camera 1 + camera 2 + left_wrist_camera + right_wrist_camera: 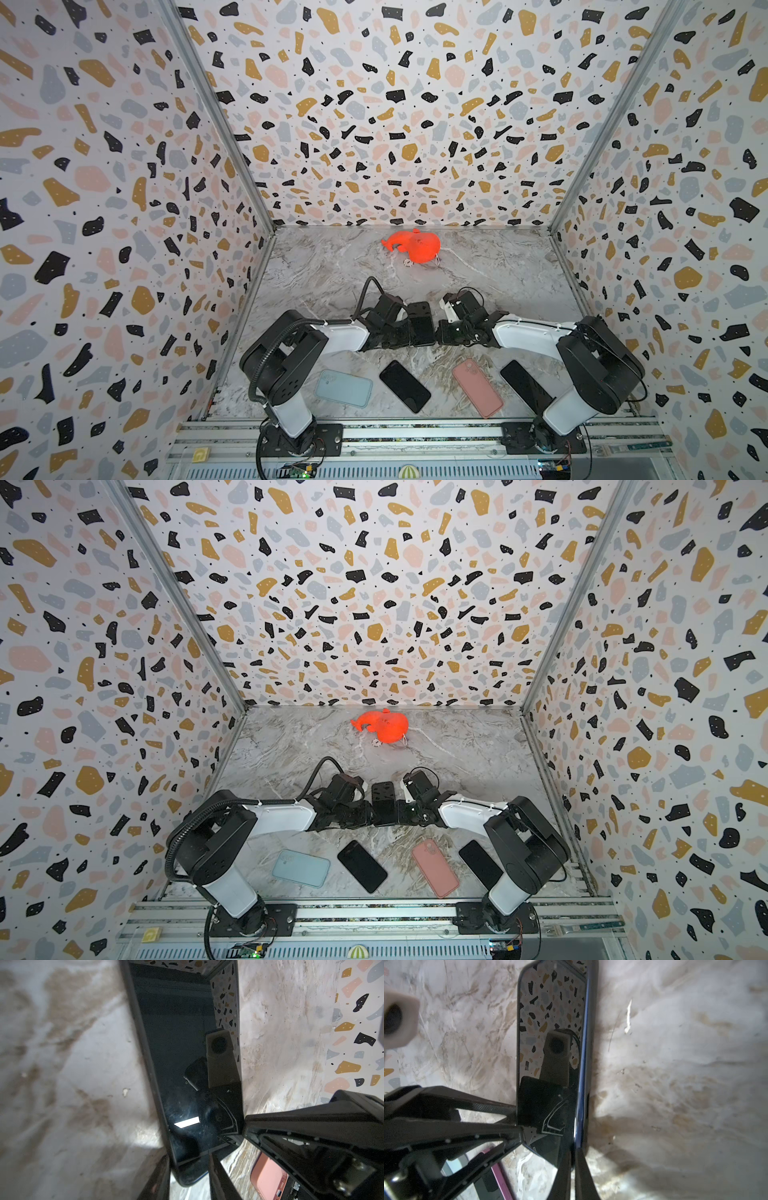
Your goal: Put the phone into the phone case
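L gripper (412, 334) part open & R gripper (437, 332) clamped, tip-to-tip.

Table (324, 270): centre phone (420, 324) at mid-table, between the left gripper (401, 334) on its left and the right gripper (441, 333) on its right, both touching its near end. Toy (415, 246) behind them, near the back wall, well apart. Front row, left to right: left case (343, 387), front phone (404, 386), right case (477, 387), right phone (524, 384). Front phone lies between the two cases. Right phone lies just beside right case, partly under the right arm.
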Available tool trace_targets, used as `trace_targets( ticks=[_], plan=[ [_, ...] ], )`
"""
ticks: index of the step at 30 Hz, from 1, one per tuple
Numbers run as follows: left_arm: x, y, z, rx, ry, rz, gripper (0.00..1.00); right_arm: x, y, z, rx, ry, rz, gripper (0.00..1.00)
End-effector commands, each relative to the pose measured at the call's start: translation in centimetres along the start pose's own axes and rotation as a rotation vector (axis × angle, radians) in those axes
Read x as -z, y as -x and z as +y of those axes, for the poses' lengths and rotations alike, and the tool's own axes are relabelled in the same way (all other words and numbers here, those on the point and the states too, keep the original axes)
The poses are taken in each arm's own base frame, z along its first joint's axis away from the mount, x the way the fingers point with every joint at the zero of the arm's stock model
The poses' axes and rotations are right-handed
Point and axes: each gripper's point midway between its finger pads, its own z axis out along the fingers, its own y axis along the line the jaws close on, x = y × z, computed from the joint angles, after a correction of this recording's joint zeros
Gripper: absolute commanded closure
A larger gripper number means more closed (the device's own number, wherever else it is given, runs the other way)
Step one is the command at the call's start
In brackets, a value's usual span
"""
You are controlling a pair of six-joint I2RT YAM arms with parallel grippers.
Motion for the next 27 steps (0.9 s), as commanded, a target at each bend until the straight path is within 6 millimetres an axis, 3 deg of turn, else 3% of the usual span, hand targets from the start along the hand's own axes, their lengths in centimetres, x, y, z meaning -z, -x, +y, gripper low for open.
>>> trace_targets(
  ticks=[1,11,15,21,27],
  plan=[
    [-1.2,-1.5,-0.1,-0.011,-0.032,0.052,0.67,-1.9,-2.6,1.3,0.011,0.074,0.102,0.94],
    [-1.1,-1.2,-0.6,-0.017,-0.042,0.045,0.67,-2.1,-3.8,1.3,-0.009,0.092,0.127,0.94],
    [-0.4,-0.8,-0.4,-0.037,-0.012,0.029,0.65,-1.1,-2.4,1.3,0.0,0.076,0.09,0.94],
    [1.2,0.5,-0.4,-0.083,0.047,-0.009,0.54,0.8,0.4,0.5,0.018,0.031,0.02,0.93],
    [1.6,0.8,0.1,-0.085,0.062,-0.02,0.5,1.1,0.6,0.7,0.023,0.028,0.016,0.91]
  ],
)
